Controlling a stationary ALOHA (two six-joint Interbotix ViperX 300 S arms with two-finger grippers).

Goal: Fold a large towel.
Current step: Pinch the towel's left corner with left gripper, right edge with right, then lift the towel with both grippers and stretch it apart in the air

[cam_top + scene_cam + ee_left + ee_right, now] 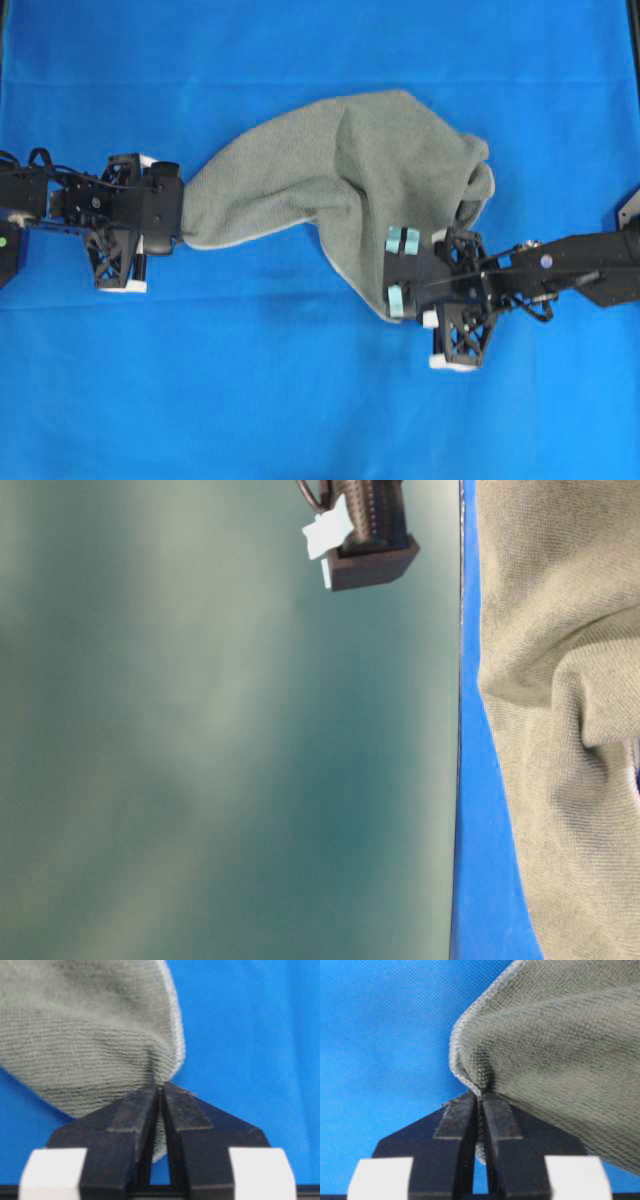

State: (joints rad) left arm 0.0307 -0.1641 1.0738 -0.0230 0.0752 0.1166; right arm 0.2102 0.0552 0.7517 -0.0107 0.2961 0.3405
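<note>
Grey-green terry fills the middle of the overhead view: the towel (pixel 345 185) lies bunched and rumpled on the blue cloth (pixel 300 400), stretched between the two arms. Its pale hem runs along the lower edge, and folds rise through the middle of the heap.

From the left side, the left gripper (pixel 180 215) meets the towel's narrow left end. Its wrist view shows the towel (pixel 85 1035) drawn into a pucker right at the fingertips, with the left gripper (pixel 161 1091) pressed together on the hemmed edge; a sliver of fabric shows between the black fingers (pixel 132 1120).

On the right, the right gripper (pixel 400 270) reaches over the towel's lower right part, its black fingers pinching the fabric's edge. In its wrist view the right gripper (pixel 480 1095) is likewise clamped on a hemmed corner of the towel (pixel 555 1050), the cloth gathered into a pinch between the pads (pixel 457 1122).

The table-level view is turned on its side: the towel (pixel 560 720) hangs in heavy folds at the right edge against a strip of blue cloth (pixel 480 810). A dark part of an arm shows at the top, but which arm cannot be told.
</note>
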